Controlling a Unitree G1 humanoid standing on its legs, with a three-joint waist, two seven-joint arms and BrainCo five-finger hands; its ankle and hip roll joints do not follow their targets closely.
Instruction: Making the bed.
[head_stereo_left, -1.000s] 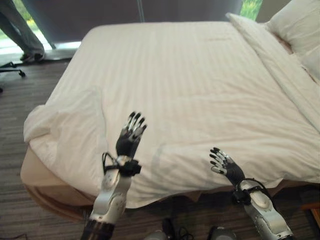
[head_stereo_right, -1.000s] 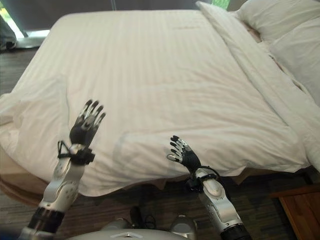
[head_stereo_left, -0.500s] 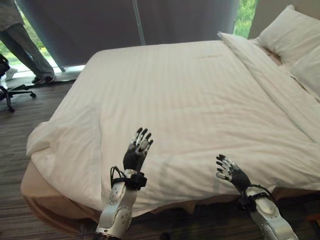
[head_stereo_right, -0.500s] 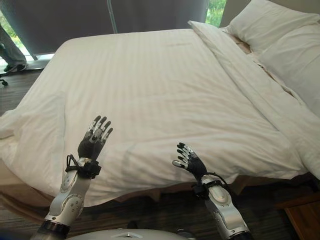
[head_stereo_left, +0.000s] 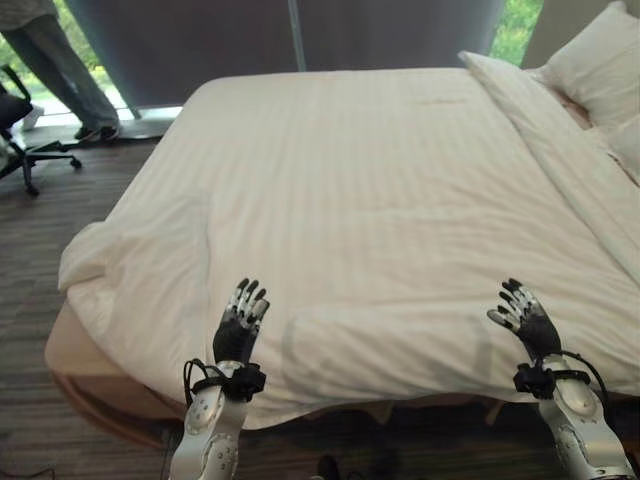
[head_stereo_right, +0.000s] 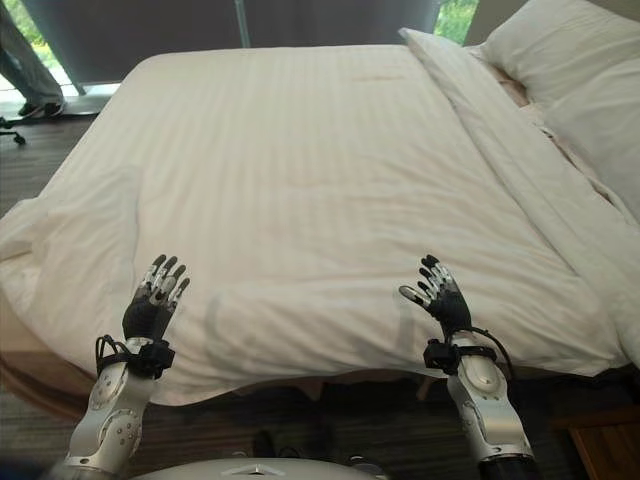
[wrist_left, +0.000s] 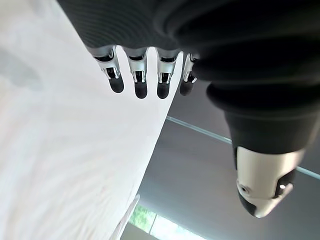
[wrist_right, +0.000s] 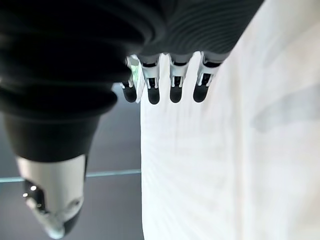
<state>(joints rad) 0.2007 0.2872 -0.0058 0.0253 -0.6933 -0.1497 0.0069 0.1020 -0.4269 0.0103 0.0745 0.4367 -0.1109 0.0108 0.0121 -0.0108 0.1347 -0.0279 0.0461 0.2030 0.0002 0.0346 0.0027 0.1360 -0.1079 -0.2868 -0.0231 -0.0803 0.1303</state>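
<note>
Both hands hover empty over the near edge of the duvet (head_stereo_left: 380, 200): left hand (head_stereo_left: 240, 322) and right hand (head_stereo_left: 522, 315), fingers straight and spread. Wrist views confirm this. Next, judging: grasp the edge and pull it even

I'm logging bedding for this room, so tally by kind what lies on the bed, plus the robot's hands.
Duvets: 1, white striped duvet
Pillows: 2, upper pillow and lower pillow
Hands: 2, left hand and right hand, both open above the duvet's near edge
Total: 5
</note>
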